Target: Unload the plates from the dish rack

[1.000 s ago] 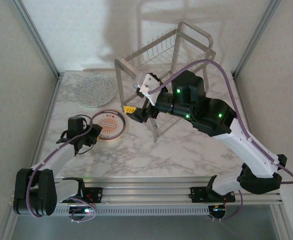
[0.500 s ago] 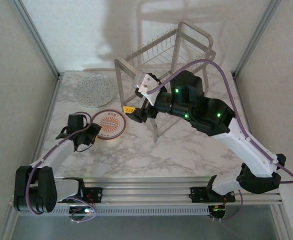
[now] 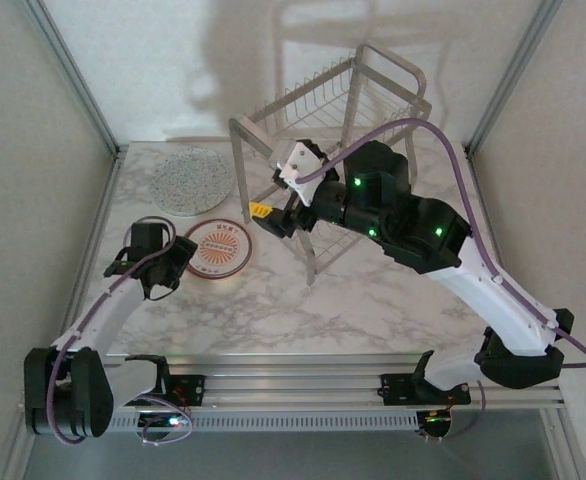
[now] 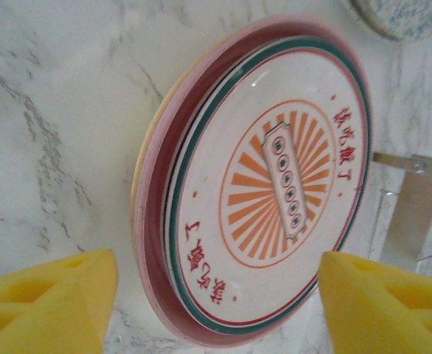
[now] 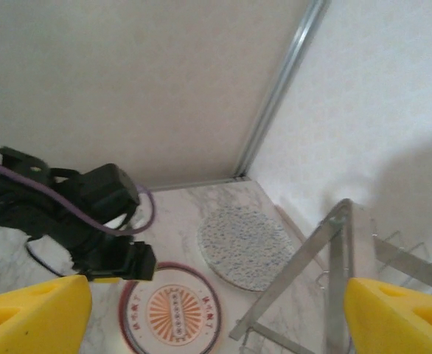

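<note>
- Showing the stack of plates [image 3: 218,249] lying flat on the marble table [image 3: 373,300], toward its left edge; the sunburst plate [image 4: 275,184] is on top, the pink plate [image 4: 153,243] directly beneath it, and a yellowish rim shows under that.
- speckled plate [image 3: 191,180]: flat and alone near the far left corner of the table, just beside the stack on its far side.
- dish rack [image 3: 353,100]: standing at the far edge of the table, to the right of the speckled plate.
- left gripper [image 3: 178,263]: low over the table near its left edge, just left of the stack; jaws stand wide apart, with the yellow pads [image 4: 46,302] flanking the stack's near rim and gripping nothing.
- right gripper [image 3: 269,218]: raised in front of the rack's left post, beyond the stack's right side; jaws spread wide, nothing between them.
</note>
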`<move>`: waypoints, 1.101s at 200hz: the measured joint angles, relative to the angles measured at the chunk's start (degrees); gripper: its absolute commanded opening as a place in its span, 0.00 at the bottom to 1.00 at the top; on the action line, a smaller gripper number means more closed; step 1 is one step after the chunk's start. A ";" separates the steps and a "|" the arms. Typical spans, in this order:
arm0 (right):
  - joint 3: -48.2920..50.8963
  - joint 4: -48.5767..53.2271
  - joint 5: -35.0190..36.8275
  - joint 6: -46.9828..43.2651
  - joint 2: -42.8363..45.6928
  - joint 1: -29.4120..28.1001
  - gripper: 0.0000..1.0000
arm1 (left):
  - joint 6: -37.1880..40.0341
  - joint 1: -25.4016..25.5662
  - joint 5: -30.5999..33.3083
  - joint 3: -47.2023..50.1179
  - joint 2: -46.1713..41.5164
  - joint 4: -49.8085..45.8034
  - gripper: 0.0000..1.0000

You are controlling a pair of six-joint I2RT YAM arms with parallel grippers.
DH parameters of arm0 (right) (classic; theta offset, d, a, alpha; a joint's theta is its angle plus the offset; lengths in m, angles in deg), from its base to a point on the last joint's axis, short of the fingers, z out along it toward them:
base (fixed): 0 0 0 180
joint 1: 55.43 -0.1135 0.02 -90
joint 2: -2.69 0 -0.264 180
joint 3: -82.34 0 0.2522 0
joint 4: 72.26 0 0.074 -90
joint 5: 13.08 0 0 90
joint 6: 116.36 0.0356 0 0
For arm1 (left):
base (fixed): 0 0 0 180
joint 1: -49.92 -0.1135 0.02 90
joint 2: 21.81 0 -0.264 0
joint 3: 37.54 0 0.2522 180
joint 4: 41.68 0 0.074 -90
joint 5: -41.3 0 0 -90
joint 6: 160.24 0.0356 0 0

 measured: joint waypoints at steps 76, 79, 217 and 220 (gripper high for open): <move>8.66 -6.36 27.32 7.98 9.94 20.46 0.95 | 0.09 -0.50 9.18 -10.91 -5.20 -3.02 1.00; 9.38 -5.99 28.06 9.03 10.60 21.94 0.96 | 0.07 -0.52 9.79 -10.97 -5.53 -2.97 0.99; 74.20 -19.54 38.75 28.74 17.57 42.99 0.99 | 22.60 -0.37 45.20 11.93 -9.73 21.29 1.00; 74.99 -20.90 38.25 28.26 16.94 43.12 0.99 | 23.80 -0.39 45.29 13.29 -9.66 23.28 0.99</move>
